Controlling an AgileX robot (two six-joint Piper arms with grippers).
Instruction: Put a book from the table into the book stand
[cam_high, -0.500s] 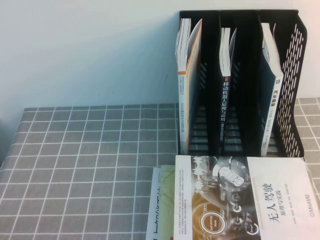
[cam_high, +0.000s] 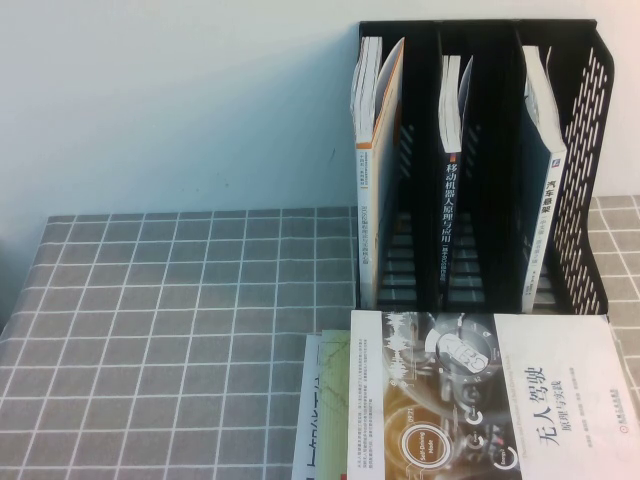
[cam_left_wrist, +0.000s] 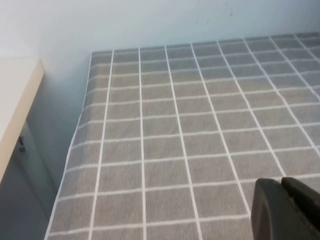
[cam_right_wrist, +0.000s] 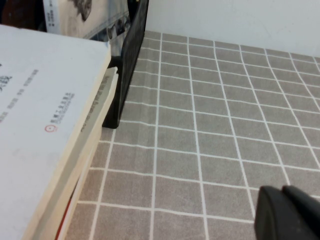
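Book lies flat bottom right, long axis across frame, w/ stand just behind. Right gripper nearer; left gripper over bare counter. Both jaws' state: can't tell.

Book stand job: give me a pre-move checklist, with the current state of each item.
1. The book lies flat, on top of the pile, uncovered: ok.
2. The book stand is upright behind it: ok.
3. Free room in a compartment: ok, each holds one upright book with a gap beside it.
4. Left gripper is clear of the books, over bare table: ok.
5. Right gripper is beside the pile, not touching it: ok.
6. Fingers open for a grasp: cannot tell for either.
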